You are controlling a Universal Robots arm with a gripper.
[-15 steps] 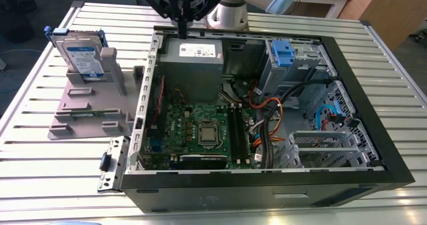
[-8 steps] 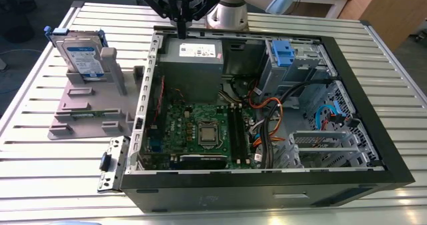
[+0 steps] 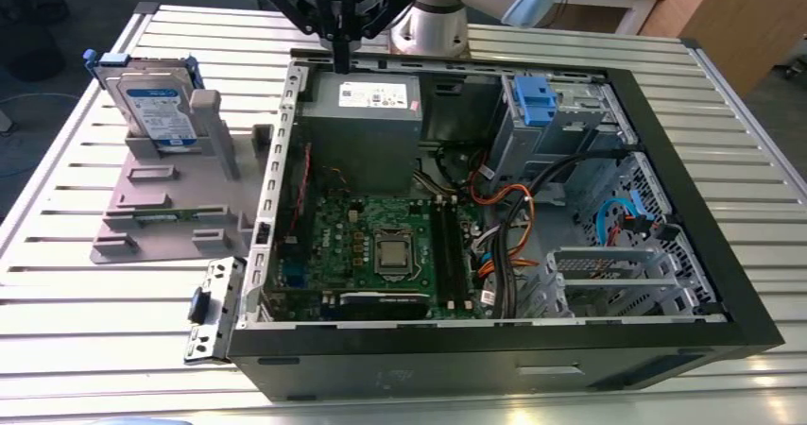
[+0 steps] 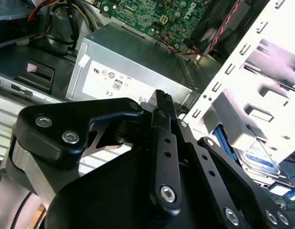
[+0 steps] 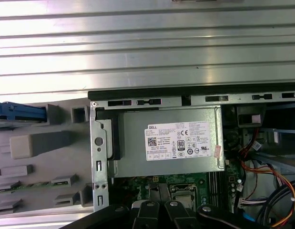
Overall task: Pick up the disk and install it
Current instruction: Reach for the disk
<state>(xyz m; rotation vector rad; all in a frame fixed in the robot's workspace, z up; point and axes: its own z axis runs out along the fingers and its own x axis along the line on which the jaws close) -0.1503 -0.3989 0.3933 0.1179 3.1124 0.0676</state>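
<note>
Disk (image 3: pixel 158 113) stood on edge in a grey holder (image 3: pixel 164 194) on the table (image 3: pixel 76 293), outside the open computer case (image 3: pixel 706 255), at about ten o'clock from the case's middle in the exterior view. The gripper (image 3: pixel 340 61) hung over the case's twelve o'clock rim, just above the power supply (image 3: pixel 366 104), its fingers pressed together and empty. The risks, as I judged them:
- **Case wall:** it lay between gripper and disk, so a low sideways sweep could have clipped it.
- **Closed fingers:** they would have shoved the upright disk over rather than straddled it.
- **Blue bracket (image 3: pixel 111 59):** a grasp on it alone might have slipped.
</note>
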